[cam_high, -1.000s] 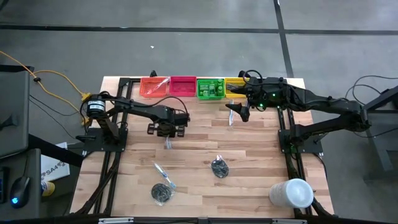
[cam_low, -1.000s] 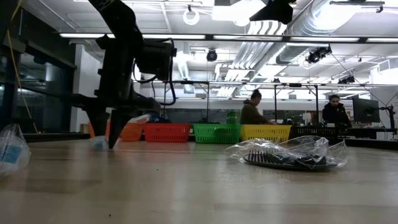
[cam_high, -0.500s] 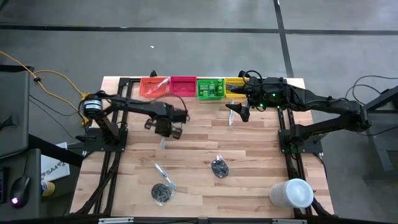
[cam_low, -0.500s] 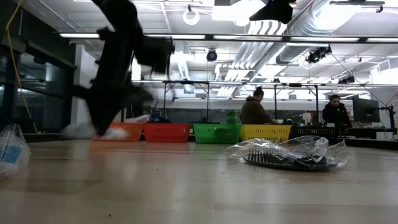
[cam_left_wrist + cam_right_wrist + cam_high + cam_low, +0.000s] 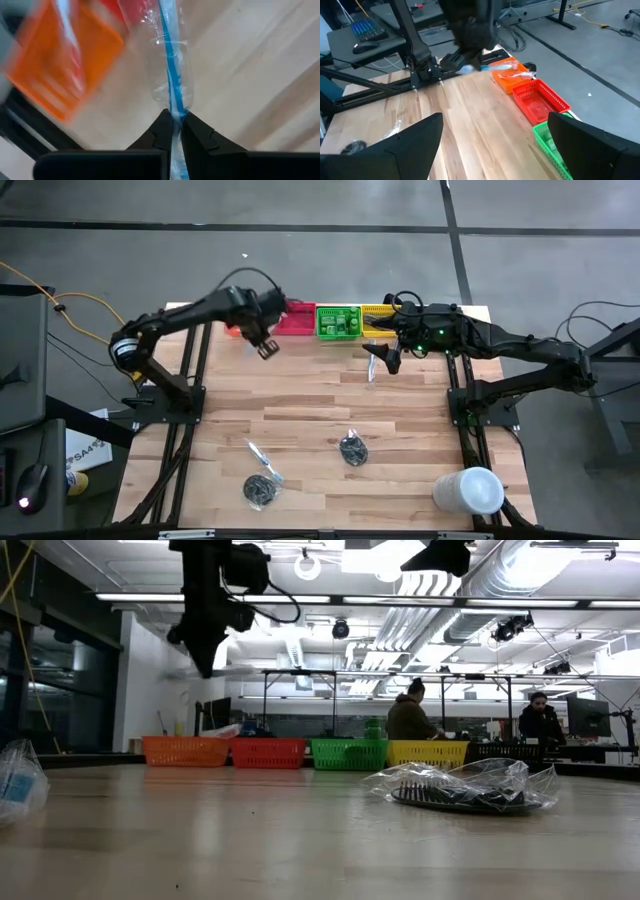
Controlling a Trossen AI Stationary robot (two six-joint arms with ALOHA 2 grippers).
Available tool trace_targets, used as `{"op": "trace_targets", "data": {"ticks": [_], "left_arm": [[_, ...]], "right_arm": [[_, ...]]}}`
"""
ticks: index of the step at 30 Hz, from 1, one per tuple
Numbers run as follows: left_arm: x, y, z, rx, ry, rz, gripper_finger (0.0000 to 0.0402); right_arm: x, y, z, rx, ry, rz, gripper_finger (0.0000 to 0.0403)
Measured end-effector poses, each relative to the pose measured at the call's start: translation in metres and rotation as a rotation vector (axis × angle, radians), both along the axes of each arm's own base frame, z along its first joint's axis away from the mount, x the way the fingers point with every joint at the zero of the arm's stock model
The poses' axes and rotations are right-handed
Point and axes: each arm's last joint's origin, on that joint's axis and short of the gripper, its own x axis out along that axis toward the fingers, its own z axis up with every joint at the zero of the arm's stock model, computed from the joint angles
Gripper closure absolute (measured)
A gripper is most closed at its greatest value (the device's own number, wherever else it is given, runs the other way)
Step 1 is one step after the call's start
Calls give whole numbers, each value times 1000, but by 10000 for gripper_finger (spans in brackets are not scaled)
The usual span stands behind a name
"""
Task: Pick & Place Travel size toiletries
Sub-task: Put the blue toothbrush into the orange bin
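Toothbrush (image 5: pixel 171 80) pinched in L gripper (image 5: pixel 172 131) jaws beside orange bin (image 5: pixel 237 321); R gripper (image 5: pixel 385 357) jaws wide open.

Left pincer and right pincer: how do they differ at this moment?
The left pincer is shut on a clear-wrapped toothbrush; the right pincer is open and holds nothing. The left pincer hangs by the orange bin, the right pincer near the yellow bin. Both are raised over the far end of the table.
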Motion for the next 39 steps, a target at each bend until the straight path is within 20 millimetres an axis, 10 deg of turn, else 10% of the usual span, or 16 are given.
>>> {"op": "trace_targets", "data": {"ticks": [6,21,39], "left_arm": [[-13,36,8,118,62,-283,382],[-47,123,-16,144,31,-247,381],[-74,149,-78,111,-13,-283,381]], "right_arm": [[0,0,1,34,-21,-14,49],[-1,-4,2,4,-30,-173,49],[-2,-6,2,-13,-29,-223,49]]}}
